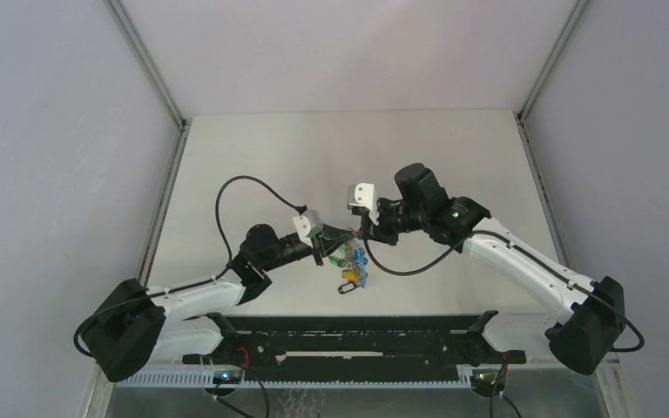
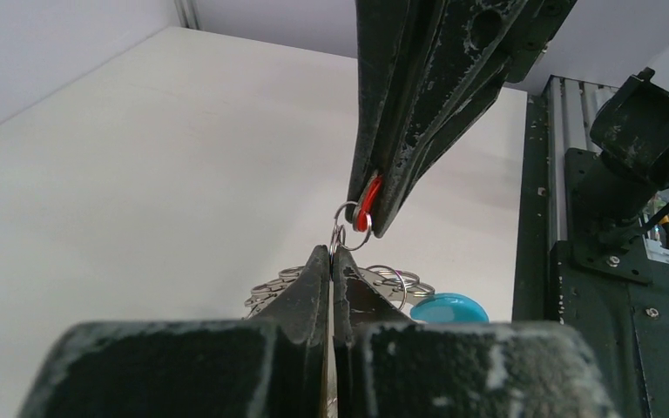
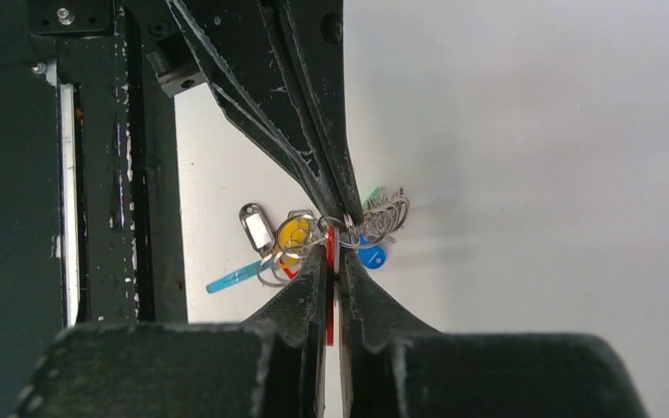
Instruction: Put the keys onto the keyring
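Note:
The keyring (image 1: 354, 266) hangs between both grippers above the table, with several coloured tags on its rim. My left gripper (image 2: 331, 252) is shut on the keyring's thin metal edge; metal loops (image 2: 391, 280) and a blue tag (image 2: 449, 307) show behind its fingers. My right gripper (image 3: 335, 253) is shut on the red tag of the key (image 3: 329, 280). In the left wrist view it comes down from above holding that red tag (image 2: 367, 202), and the tag's small split ring (image 2: 349, 228) touches the left fingertips. The two grippers (image 1: 324, 247) (image 1: 363, 233) meet tip to tip.
In the right wrist view, a white tag (image 3: 257, 231), a yellow tag (image 3: 294, 233), a blue tag (image 3: 370, 257) and the light-blue band (image 3: 233, 278) dangle below the jaws. The black rail (image 1: 348, 340) runs along the table's near edge. White walls enclose the table (image 1: 348, 148).

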